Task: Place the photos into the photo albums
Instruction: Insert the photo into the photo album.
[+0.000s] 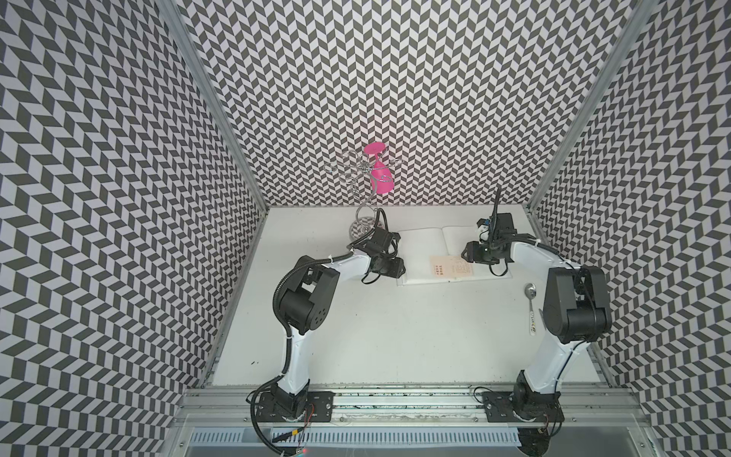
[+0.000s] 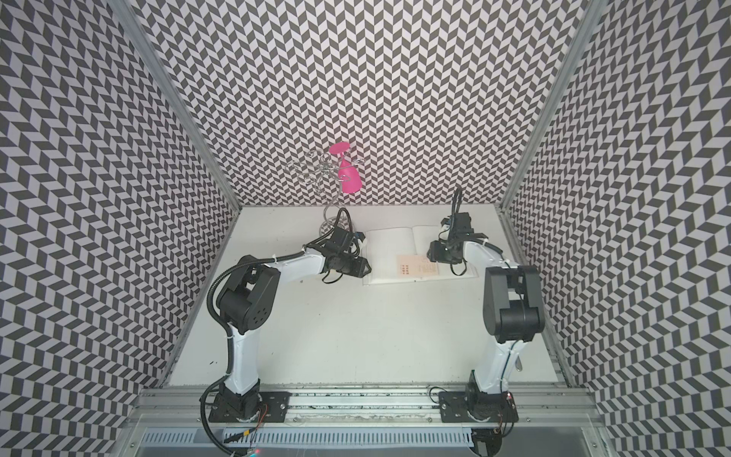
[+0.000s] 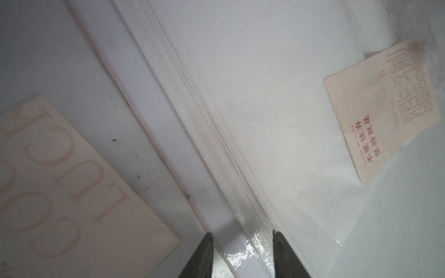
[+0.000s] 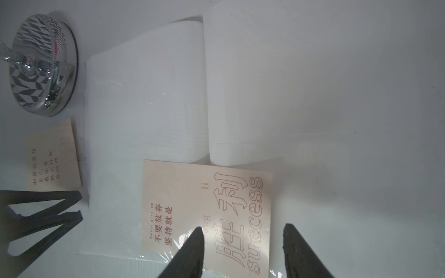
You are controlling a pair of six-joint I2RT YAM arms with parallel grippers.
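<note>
One peach photo (image 4: 192, 187) on open album (image 4: 144, 96), beneath parted right pincer (image 4: 243, 227).

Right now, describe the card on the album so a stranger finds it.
Find the open white album at the far side of the table. Below the right gripper, across its fold, lies a peach card printed "success"; the other cream card lies off the album.

We are seeing the photo album (image 4: 144, 96) showing glossy clear plastic sleeves over finely textured matt white pages, a peach card (image 4: 192, 192) looking like smooth matt paper, and a stand base (image 4: 43, 67) gleaming as mirror-polished metal.
</note>
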